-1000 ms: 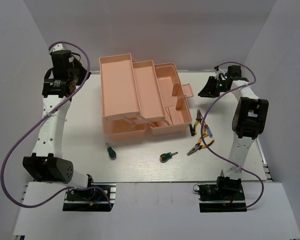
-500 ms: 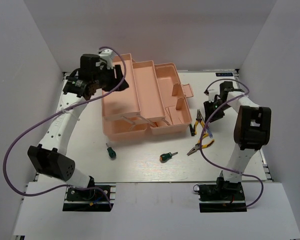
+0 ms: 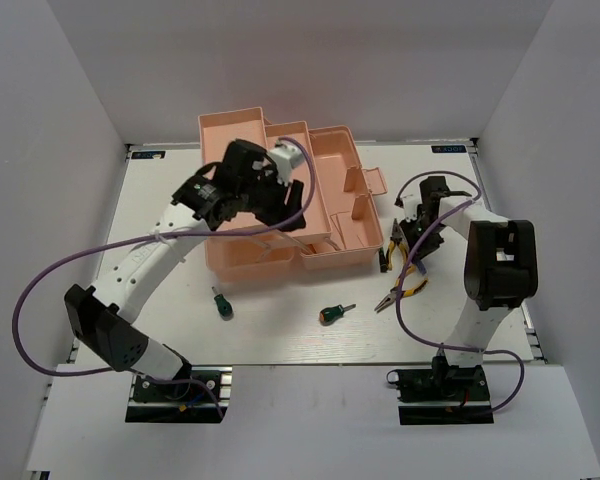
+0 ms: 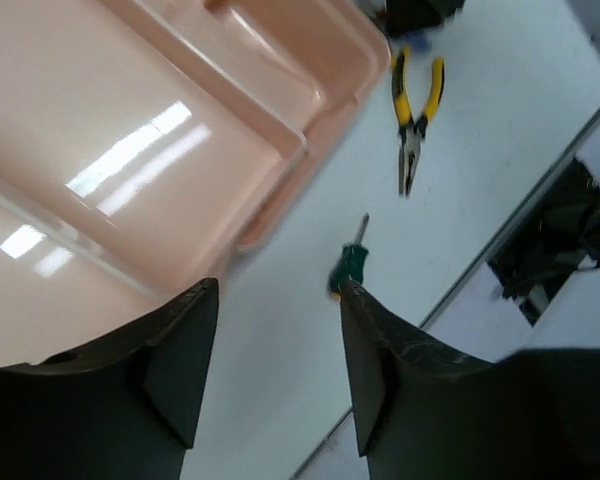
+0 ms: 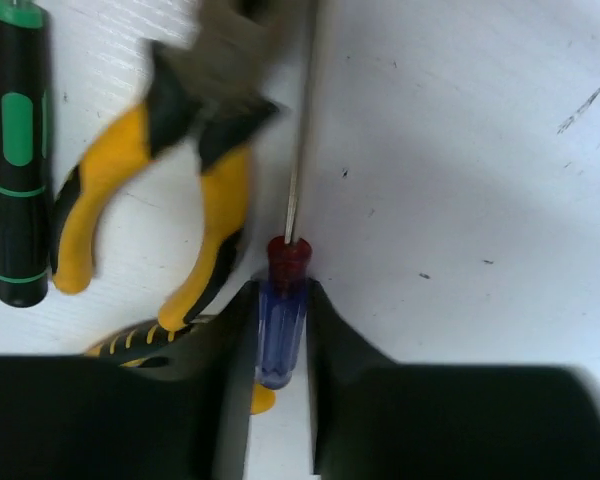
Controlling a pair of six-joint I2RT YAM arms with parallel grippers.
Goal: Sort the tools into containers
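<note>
Between right gripper [image 5: 277, 400] fingers: blue screwdriver [image 5: 283, 330], handle translucent blue, collar red, shaft silver.
Left of those fingers: pliers [image 5: 215, 215], grips yellow with black.
Further left: thin screwdriver [image 5: 18, 160], black, bright green patches and bands.
Table [image 5: 460, 200] white, few dark specks.
Left gripper [image 4: 275, 380] fingers black.
Above them: toolbox [image 4: 130, 120] salmon-pink, white glare streaks.
Past fingertips: stubby screwdriver [image 4: 350, 268], green handle; second pliers [image 4: 417, 110], yellow grips, grey nose.
Left arm [image 3: 145, 262] white links, black joints; cable [image 3: 25, 300] purple.

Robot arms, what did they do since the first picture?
The left gripper swung from the far-left corner to hover open over the toolbox. The right gripper came down among the pliers and closed on a blue-handled screwdriver. The toolbox and both stubby screwdrivers stayed put.
</note>
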